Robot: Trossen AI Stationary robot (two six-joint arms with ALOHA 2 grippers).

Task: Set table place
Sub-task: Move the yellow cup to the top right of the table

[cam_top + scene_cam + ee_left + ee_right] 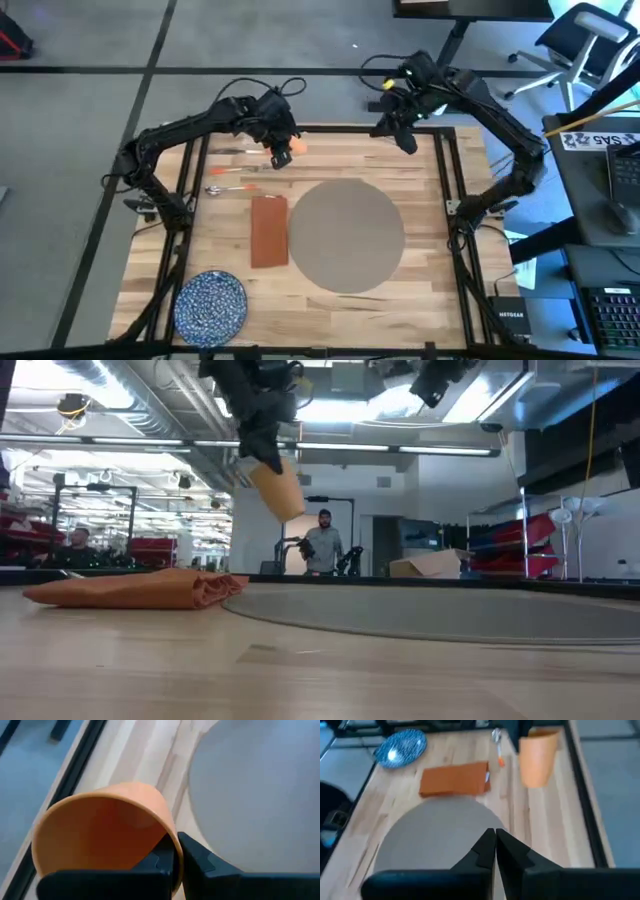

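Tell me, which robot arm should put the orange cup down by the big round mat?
The left arm, probably. Its left gripper is already shut on the orange cup, held up off the table near the mat. The right gripper hangs shut and empty over the far edge.

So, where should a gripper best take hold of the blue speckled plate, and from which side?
Probably at its rim. The plate lies flat near the table's front left corner, so one finger would need to slip under the edge. Coming from the napkin side looks safest, since the frame rail runs close along the other sides. The left gripper is nearest but holds the orange cup.
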